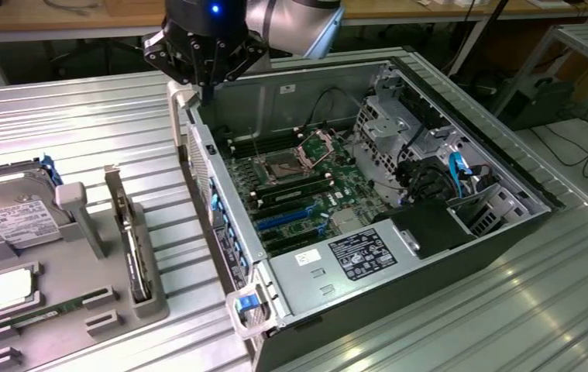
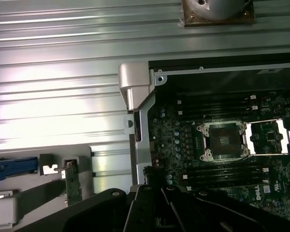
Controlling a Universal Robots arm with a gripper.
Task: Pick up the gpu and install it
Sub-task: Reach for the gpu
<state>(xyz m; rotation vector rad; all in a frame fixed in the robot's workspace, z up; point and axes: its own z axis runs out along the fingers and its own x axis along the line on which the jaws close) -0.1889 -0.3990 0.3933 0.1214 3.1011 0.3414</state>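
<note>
The gpu (image 1: pixel 135 252) stands on edge in a slot of the grey holder (image 1: pixel 98 302) at the exterior view's left, its silver bracket (image 1: pixel 115 194) pointing up. In the wrist view the gpu (image 2: pixel 73 186) appears edge-on as a thin green board. My gripper (image 1: pixel 209 84) hangs above the far left corner of the open computer case (image 1: pixel 304 310), well away from the gpu. Its dark fingers are shut together with nothing between them. In the wrist view the gripper (image 2: pixel 152 195) sits over the case's left rim.
The case holds a motherboard (image 1: pixel 294 186) with an open CPU socket (image 2: pixel 224 140), blue card slots (image 1: pixel 283 221) and a labelled power supply (image 1: pixel 361 256). The holder also carries a silver hard drive (image 1: pixel 15 217), a chip (image 1: pixel 12 288) and a green memory stick (image 1: pixel 36 316). The table (image 1: pixel 87 132) is ribbed metal.
</note>
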